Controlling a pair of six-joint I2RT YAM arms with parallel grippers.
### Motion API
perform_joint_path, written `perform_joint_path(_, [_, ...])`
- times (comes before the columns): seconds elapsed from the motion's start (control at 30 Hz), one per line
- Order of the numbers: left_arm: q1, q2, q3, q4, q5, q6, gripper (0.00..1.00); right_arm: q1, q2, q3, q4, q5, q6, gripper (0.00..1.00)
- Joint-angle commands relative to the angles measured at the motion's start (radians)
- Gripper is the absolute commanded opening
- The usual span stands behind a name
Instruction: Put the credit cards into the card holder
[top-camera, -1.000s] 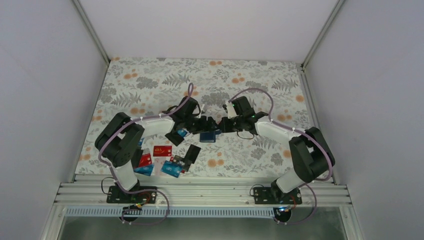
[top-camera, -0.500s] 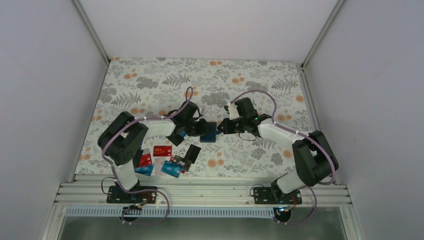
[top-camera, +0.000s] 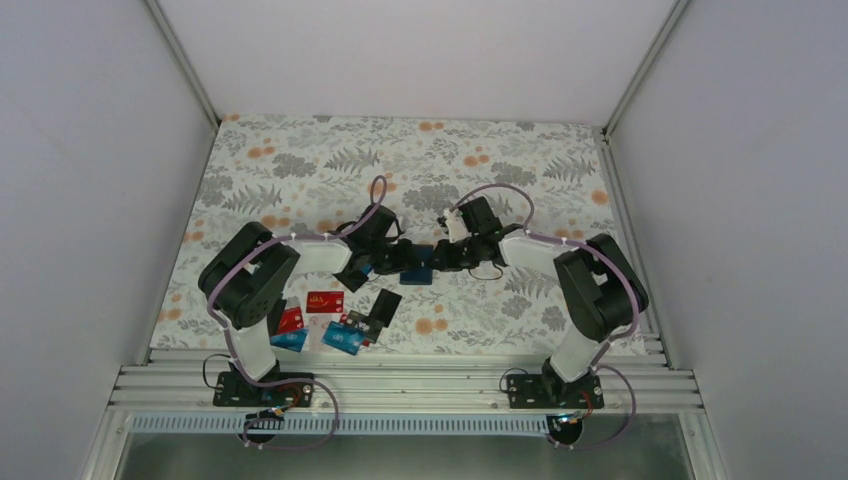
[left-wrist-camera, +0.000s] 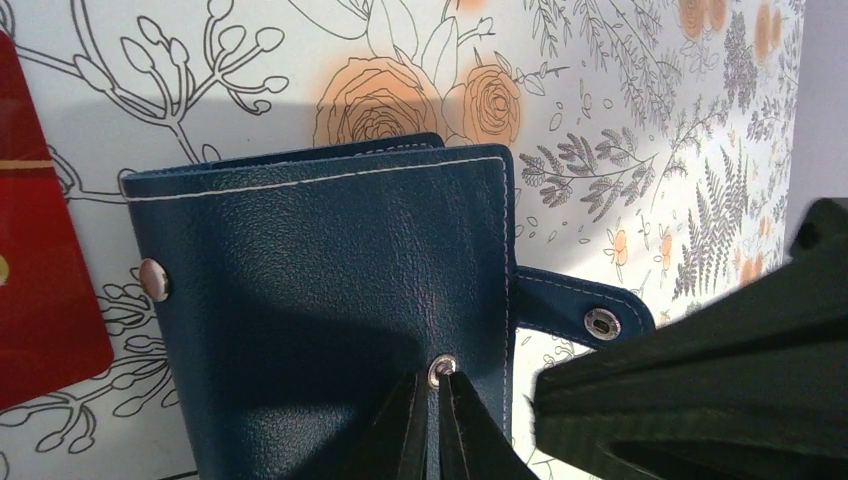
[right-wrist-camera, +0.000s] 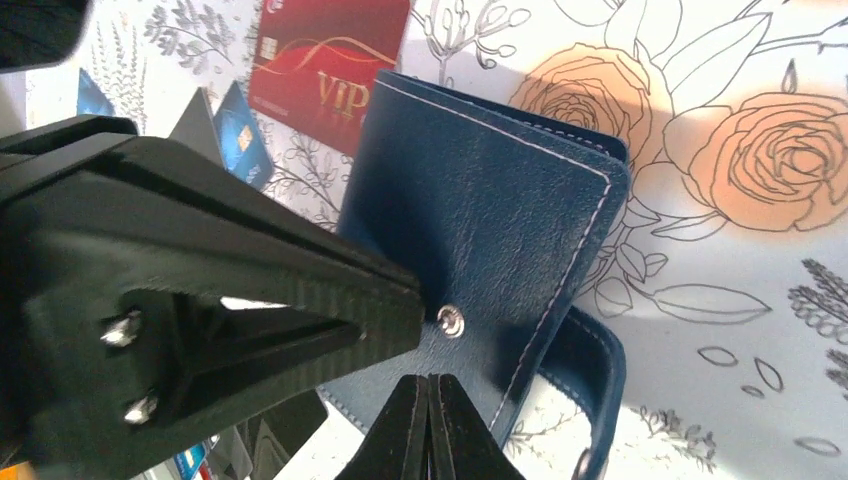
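The dark blue card holder (top-camera: 416, 272) lay on the flowery bench (top-camera: 300, 160), between the two arms. The left pincer (left-wrist-camera: 437, 400) was closed, its tips down on the holder's cover by a little silver snap (left-wrist-camera: 441, 371). The right pincer (right-wrist-camera: 430, 400) was closed too, its tips by the same snap. The credit cards (top-camera: 325, 301) lay on the bench nearer the left arm. One red card (right-wrist-camera: 330, 60) was just beside the holder.
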Motion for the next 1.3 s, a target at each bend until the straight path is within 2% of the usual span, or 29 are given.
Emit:
perform_joint_path(0.0, [-0.006, -0.004, -0.026, -0.003, -0.036, 0.0, 0.07, -0.001, 0.066, 0.045, 0.021, -0.025, -0.011, 0.05])
perform_joint_path(0.53, [-0.006, -0.074, -0.03, -0.039, -0.089, 0.039, 0.06, 0.005, 0.197, 0.075, 0.003, 0.009, -0.022, 0.04])
perform_joint_path(0.87, [-0.007, -0.15, 0.019, -0.168, -0.112, 0.141, 0.02, 0.005, 0.217, 0.074, -0.004, 0.034, -0.03, 0.04])
perform_joint_path(1.27, [-0.011, -0.122, 0.004, -0.14, -0.091, 0.154, 0.02, 0.005, 0.209, 0.082, -0.022, 0.054, -0.035, 0.04])
